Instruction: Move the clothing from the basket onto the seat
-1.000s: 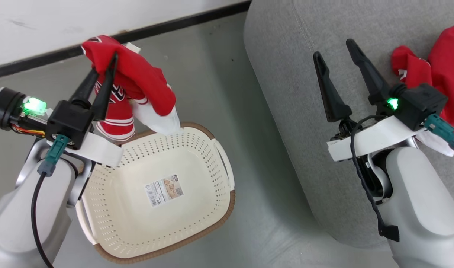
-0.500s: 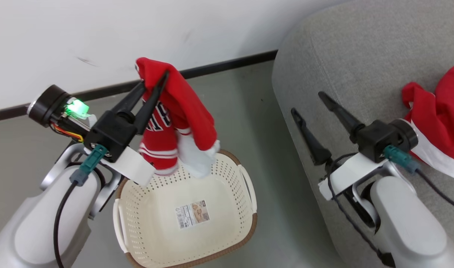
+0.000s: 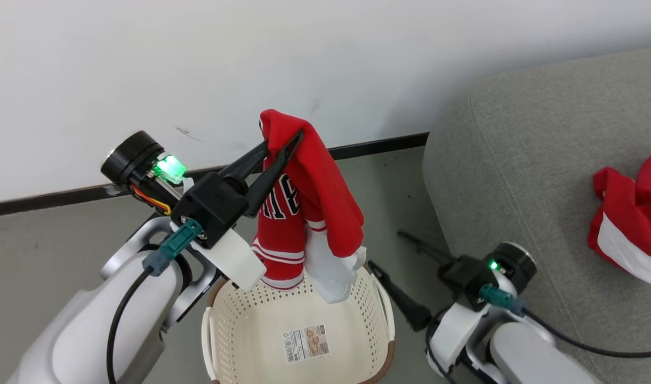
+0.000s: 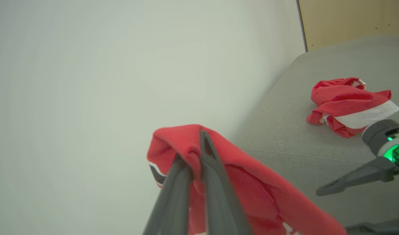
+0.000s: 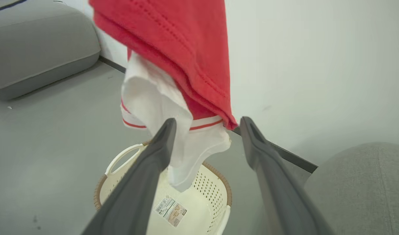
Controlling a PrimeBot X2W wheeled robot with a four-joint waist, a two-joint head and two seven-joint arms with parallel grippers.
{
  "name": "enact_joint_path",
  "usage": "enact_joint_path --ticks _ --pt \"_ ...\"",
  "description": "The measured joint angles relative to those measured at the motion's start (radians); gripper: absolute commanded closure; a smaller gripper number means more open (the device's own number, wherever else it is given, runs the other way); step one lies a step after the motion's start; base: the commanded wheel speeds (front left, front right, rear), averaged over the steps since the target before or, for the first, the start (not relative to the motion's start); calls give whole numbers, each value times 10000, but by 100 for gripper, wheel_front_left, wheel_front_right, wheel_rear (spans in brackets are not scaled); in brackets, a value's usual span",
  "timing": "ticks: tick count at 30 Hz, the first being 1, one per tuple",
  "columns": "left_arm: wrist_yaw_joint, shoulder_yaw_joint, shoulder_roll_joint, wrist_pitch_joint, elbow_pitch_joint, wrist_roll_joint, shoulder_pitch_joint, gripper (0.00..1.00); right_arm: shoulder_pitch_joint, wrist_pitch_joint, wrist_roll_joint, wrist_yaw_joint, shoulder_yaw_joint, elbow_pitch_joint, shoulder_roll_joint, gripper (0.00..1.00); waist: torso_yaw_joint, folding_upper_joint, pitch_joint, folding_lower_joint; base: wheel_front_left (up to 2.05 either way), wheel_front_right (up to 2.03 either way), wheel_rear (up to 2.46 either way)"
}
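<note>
Holding the clothing above the basket to clear its rim, left end effector pinches it; right end effector gapes.

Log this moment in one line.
left gripper: shut on garment, hanging over basket | right gripper: open, empty | second garment: on seat
</note>
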Motion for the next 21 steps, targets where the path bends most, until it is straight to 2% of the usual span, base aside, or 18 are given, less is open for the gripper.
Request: enact_joint_path --ticks 3,12,21 --pt "-75 -119 -146 111 -94 -92 11 100 244 0 151 0 606 6 -10 0 159 0 -271 0 0 0 0" --pt "-186 -401 -370 500 -401 -445 112 100 263 0 221 0 1492 27 -36 0 532 0 -896 0 0 0 0" --pt "-238 -589 -579 821 -617 -669 194 100 -158 0 217 0 1812 100 230 0 906 0 -1385 0 0 0 0"
